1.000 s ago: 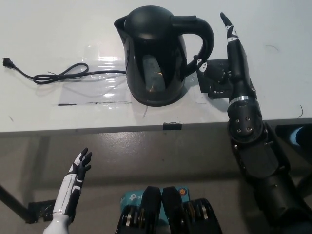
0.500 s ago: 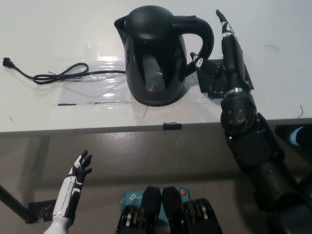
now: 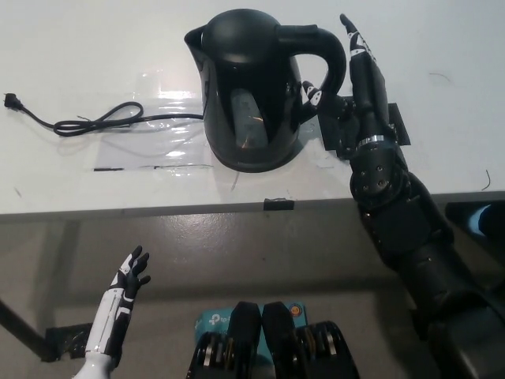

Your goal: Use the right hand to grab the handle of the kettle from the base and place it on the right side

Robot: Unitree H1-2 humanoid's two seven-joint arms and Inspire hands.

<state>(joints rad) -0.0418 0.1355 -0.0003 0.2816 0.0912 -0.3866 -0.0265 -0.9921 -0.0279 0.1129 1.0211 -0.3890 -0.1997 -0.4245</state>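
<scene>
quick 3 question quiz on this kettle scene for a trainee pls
1. True or false: the right hand already lifts the kettle off the table.
2. Where does the power cord lie? A) the robot's left of the kettle B) right of it C) on the floor
3. Fill in: the left hand rests ____ the table edge.

Key: 1 false, it is open beside the handle; 2 A; 3 below

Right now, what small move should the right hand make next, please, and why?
Probably slide a little further left and curl around the kettle handle. The right hand is open beside the handle, not yet gripping, and the kettle sits on the table.
</scene>
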